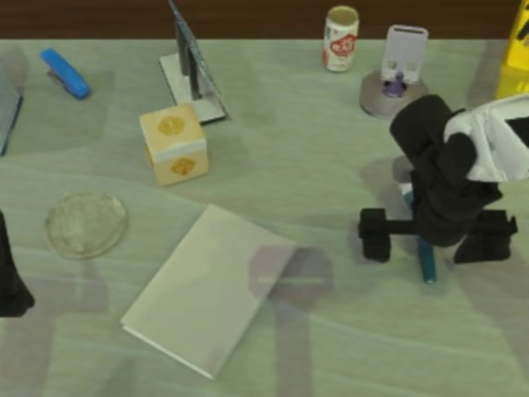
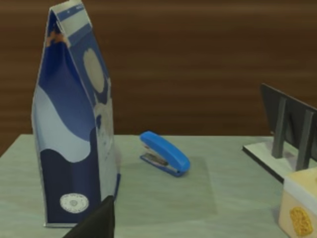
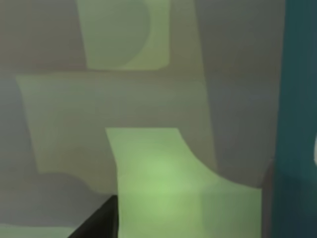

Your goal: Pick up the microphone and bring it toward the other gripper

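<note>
The microphone lies on the table at the right, partly hidden under my right arm; the end of its teal handle [image 1: 427,266] sticks out toward the front edge, and its pale head shows at the arm's left side. My right gripper [image 1: 431,236] hangs over it, open, with one black finger [image 1: 374,236] left of the handle and the other to its right. In the right wrist view the teal handle [image 3: 298,99] runs close along one edge, and one finger [image 3: 98,224] shows. The other gripper, my left one [image 1: 10,281], is parked at the table's far left edge, open, with one finger [image 2: 96,221] in its own view.
At the back stand a blue stapler [image 1: 66,73], a dark rack on a white base [image 1: 194,76], a can [image 1: 340,39] and a phone stand [image 1: 397,76]. A yellow-spotted cube [image 1: 173,145], a glass dish [image 1: 86,224] and a white book [image 1: 207,288] fill the left and middle. A blue carton [image 2: 74,124] stands by the left gripper.
</note>
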### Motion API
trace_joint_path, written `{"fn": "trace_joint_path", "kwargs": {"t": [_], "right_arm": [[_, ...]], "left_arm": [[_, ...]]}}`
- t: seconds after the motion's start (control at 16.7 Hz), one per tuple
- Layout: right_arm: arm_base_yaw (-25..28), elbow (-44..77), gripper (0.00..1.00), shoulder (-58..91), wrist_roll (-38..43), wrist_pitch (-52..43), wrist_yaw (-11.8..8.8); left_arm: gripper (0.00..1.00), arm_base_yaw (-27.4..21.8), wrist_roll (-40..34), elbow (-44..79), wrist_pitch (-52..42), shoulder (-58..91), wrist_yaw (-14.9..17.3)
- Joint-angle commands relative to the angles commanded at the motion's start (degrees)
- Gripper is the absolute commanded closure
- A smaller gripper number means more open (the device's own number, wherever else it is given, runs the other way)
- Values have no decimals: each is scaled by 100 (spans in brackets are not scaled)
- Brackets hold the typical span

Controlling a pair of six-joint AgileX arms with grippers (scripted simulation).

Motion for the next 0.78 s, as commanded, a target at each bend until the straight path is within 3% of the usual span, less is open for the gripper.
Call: {"fn": "trace_joint_path", "kwargs": {"t": [0.3, 0.78], "right_arm": [[0, 0, 98, 0, 0, 0, 0], [0, 0, 100, 0, 0, 0, 0]], "left_arm": [[0, 0, 0, 0, 0, 0, 0], [0, 0, 0, 0, 0, 0, 0]]}}
